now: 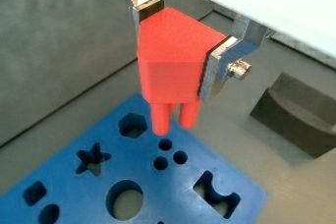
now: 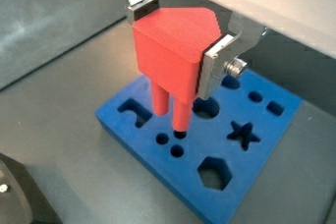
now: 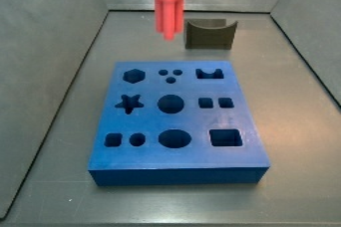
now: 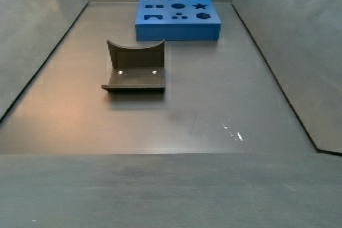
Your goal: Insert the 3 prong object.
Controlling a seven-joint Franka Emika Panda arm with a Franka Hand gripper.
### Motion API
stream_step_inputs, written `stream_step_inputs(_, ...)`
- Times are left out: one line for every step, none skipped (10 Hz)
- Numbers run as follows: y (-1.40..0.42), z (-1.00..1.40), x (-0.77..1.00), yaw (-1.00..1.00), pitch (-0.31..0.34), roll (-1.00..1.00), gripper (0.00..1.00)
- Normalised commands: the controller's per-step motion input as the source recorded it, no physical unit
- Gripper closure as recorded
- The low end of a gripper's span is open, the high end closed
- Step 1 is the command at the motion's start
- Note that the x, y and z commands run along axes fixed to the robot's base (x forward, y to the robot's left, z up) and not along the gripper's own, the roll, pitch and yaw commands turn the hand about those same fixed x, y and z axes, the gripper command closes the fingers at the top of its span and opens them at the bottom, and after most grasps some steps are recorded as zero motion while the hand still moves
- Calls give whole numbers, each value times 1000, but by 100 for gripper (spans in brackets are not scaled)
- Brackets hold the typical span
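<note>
The gripper [image 1: 184, 41], its silver fingers [image 1: 221, 61] clamping the red 3 prong object [image 1: 178, 56] by its flanks, is holding it upright above the blue board [image 2: 197, 149], prongs pointing down toward the three-hole cutout [image 1: 163, 151].

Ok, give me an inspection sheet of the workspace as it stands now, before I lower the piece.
Surface: dark grey floor, bare except for the items below.
Job's things: 3 prong object, red, held upright with prongs pointing down above the blue board; in a wrist view the prongs hang over the three small round holes, not yet inserted.
Clutter: dark olive curved block standing on the floor apart from the board.
Grippers: claw shut on the 3 prong object, above the board.
Cables: nothing seen.
Surroundings: grey walls enclose the floor.
</note>
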Motion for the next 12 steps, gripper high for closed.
stream_step_inputs(9,-1000,0,94,-69,39,100)
stream_step_inputs(0,-1000,197,111,-51,24,100)
stream_step_inputs(0,-846,391,46,0,39,100)
stream_step_inputs(0,-611,334,63,0,37,100)
stream_step_inputs(-11,-397,100,166,0,0,100)
stream_step_inputs(0,-69,0,0,0,-17,100)
stream_step_inputs(0,-143,0,0,0,0,100)
stream_step_inputs(0,-291,-6,0,0,0,100)
stream_step_inputs(-17,-360,0,0,0,0,100)
stream_step_inputs(-31,-409,14,0,0,3,100)
stream_step_inputs(-23,-491,43,0,0,0,100)
stream_step_inputs(0,-557,89,0,0,47,100)
